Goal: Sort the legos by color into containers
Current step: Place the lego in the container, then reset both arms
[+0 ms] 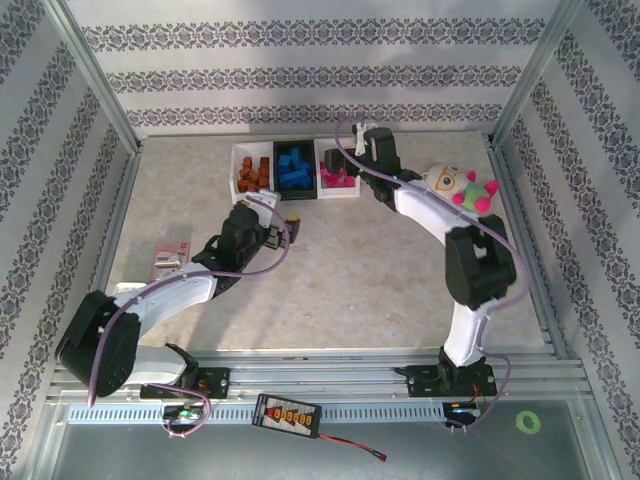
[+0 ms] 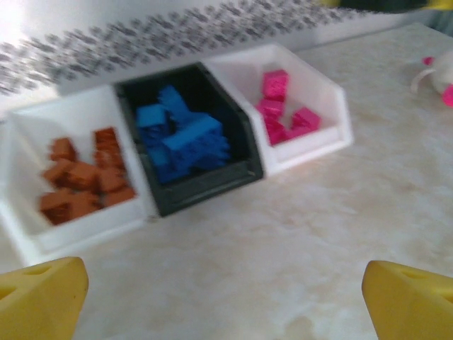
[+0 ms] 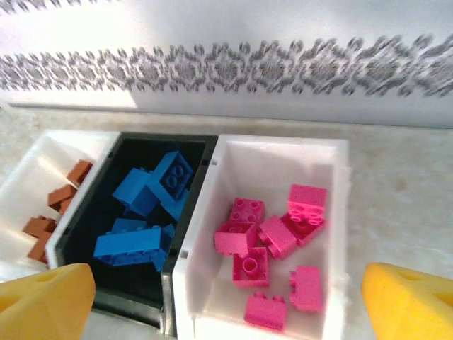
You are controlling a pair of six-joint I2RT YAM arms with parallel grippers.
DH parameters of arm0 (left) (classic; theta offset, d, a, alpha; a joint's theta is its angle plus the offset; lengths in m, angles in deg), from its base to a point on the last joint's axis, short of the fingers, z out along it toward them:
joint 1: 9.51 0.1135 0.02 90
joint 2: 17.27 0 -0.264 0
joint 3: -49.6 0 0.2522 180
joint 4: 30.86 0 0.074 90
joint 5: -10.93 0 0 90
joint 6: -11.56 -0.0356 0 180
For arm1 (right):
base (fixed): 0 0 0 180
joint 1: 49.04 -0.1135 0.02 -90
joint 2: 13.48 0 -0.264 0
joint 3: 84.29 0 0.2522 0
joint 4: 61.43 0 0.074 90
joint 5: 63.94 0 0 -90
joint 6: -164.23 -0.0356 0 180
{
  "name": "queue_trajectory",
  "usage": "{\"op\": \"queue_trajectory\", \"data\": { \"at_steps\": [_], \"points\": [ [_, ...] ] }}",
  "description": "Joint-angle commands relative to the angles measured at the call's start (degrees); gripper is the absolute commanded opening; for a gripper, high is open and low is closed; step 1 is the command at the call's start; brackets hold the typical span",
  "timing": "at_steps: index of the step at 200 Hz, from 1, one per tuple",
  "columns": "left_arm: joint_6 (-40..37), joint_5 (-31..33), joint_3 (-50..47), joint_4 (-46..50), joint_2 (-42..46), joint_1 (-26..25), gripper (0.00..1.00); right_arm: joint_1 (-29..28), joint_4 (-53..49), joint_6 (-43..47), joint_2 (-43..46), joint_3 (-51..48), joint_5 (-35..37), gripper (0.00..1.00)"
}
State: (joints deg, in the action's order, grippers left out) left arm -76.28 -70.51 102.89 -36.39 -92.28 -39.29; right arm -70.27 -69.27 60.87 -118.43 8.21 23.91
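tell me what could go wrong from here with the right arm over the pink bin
1. The right gripper hangs open well above the right white bin. Coming down carelessly could clip its rim, and since it sits tight against the black bin, that might shove the row.
2. The plush toy lies right beside the right arm. A wide swing back could knock it.
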Motion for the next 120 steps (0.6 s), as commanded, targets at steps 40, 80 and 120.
{"op": "queue_trajectory", "data": {
  "at_steps": [40, 80, 120],
  "points": [
    [-2.44, 3.79, -9.97, -0.13, 8.16, 15.56, 0.99, 6.44, 6.2, 9.34, 28.12, -32.44, 10.09, 0.98],
    [-3.14, 4.52, -17.75, -10.91, 4.86, 21.51, 0.99, 13.27, 12.47, 10.08, 34.8, -47.12, 13.56, 0.98],
    [-3.52, -2.41, -20.11, -27.02, -3.31, 26.23, 0.99, 17.46, 29.26, 9.84, 27.09, -53.04, 12.06, 0.98]
  ]
}}
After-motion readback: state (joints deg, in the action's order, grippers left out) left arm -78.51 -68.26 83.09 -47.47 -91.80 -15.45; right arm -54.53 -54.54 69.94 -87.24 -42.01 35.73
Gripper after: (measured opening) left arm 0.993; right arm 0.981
